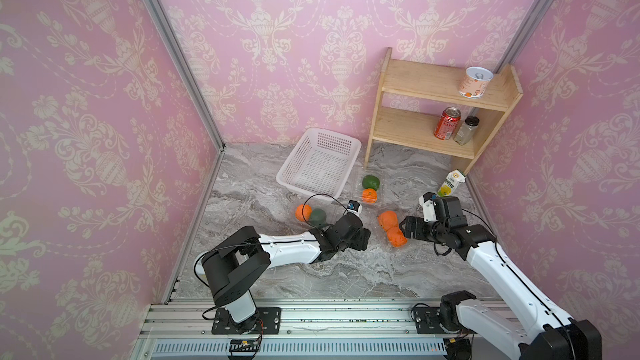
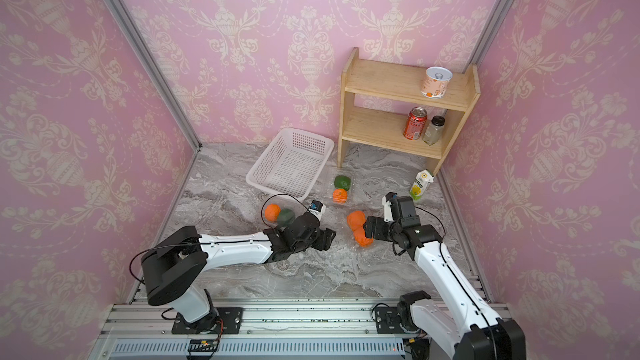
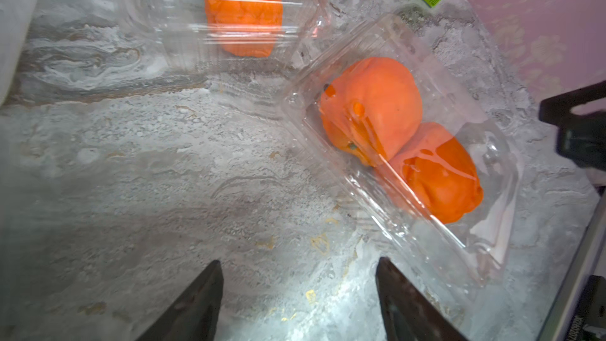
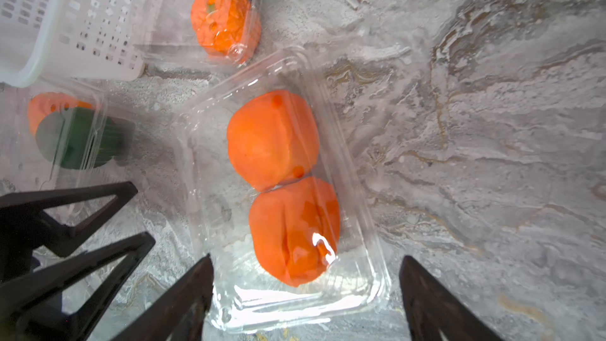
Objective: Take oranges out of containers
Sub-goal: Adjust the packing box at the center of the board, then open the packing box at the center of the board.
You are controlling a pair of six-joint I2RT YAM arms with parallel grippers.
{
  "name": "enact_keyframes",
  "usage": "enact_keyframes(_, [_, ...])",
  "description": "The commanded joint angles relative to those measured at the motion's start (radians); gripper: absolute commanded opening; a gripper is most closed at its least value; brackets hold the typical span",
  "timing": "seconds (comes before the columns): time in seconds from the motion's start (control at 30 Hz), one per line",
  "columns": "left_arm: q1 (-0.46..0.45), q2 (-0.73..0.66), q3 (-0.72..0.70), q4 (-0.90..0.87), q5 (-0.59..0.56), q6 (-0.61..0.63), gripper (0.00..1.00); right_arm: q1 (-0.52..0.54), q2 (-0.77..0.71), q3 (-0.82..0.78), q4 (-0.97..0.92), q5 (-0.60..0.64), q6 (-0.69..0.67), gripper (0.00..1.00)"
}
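Two oranges (image 4: 272,139) (image 4: 295,227) lie end to end in a clear container (image 4: 295,310) at the middle right; in a top view they show as oranges (image 1: 388,219) (image 1: 396,235). My right gripper (image 4: 306,258) (image 1: 407,228) is open, its fingers either side of that container's near end, apart from it. My left gripper (image 3: 298,262) (image 1: 363,237) is open over bare table just left of this container (image 3: 459,250). A third orange (image 1: 369,195) shares the back container with a green fruit (image 1: 371,181). Another orange (image 1: 303,212) lies with a green fruit (image 1: 318,217) in the left container.
A white perforated basket (image 1: 320,162) stands behind the containers. A wooden shelf (image 1: 440,112) with cans and a jar is at the back right. A juice carton (image 1: 450,183) stands beside the right arm. The two grippers are close together.
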Motion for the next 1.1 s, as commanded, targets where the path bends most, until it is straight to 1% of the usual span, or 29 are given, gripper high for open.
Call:
enact_keyframes(0.0, [-0.01,0.035,-0.014,0.096,0.069,-0.077,0.74,-0.014,0.032,0.013,0.059,0.011,-0.03,0.89])
enact_keyframes(0.13, [-0.012,0.055,0.001,0.103,0.069,-0.084,0.75,-0.016,0.053,-0.008,0.103,-0.011,-0.035,0.89])
enact_keyframes(0.2, [-0.013,0.064,0.01,0.103,0.072,-0.091,0.75,-0.015,0.061,-0.017,0.111,0.012,-0.041,0.89])
enact_keyframes(0.3, [-0.015,0.078,0.024,0.088,0.078,-0.092,0.74,-0.016,0.067,-0.027,0.124,0.011,-0.045,0.89])
enact_keyframes(0.47, [-0.018,0.085,0.04,0.046,0.05,-0.087,0.73,-0.016,0.076,-0.041,0.159,-0.047,-0.043,0.88])
enact_keyframes(0.67, [-0.018,0.114,0.068,0.051,0.073,-0.084,0.73,-0.015,0.096,-0.037,0.169,-0.098,-0.039,0.87])
enact_keyframes(0.87, [-0.018,0.135,0.091,0.041,0.084,-0.091,0.73,-0.014,0.096,-0.058,0.194,-0.131,-0.014,0.86])
enact_keyframes(1.07, [-0.018,0.14,0.092,0.035,0.078,-0.09,0.73,0.0,0.108,-0.069,0.197,-0.134,0.01,0.85])
